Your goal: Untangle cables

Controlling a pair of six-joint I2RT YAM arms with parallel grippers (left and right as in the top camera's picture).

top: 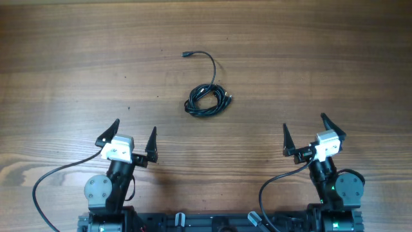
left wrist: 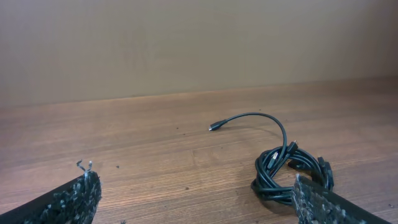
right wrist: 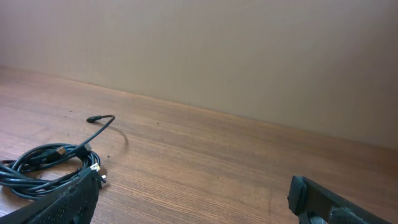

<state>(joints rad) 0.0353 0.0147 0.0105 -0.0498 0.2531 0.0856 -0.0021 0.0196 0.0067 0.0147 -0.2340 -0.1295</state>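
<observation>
The cables [top: 206, 100] lie as a small black coiled bundle in the middle of the wooden table, with one loose end curving up to a small plug [top: 185, 54]. The left wrist view shows the coil [left wrist: 283, 171] ahead and to the right; in the right wrist view the bundle [right wrist: 43, 163] is at the far left. My left gripper [top: 135, 134] sits near the table's front left, open and empty. At the front right, my right gripper [top: 304, 132] is open too, holding nothing. Both are well short of the cables.
Thicker black wires [top: 48, 180] curve from the grippers down toward the table's front edge. A plain beige wall [left wrist: 199, 43] stands behind the far edge of the table. Bare wood [top: 77, 58] surrounds the bundle.
</observation>
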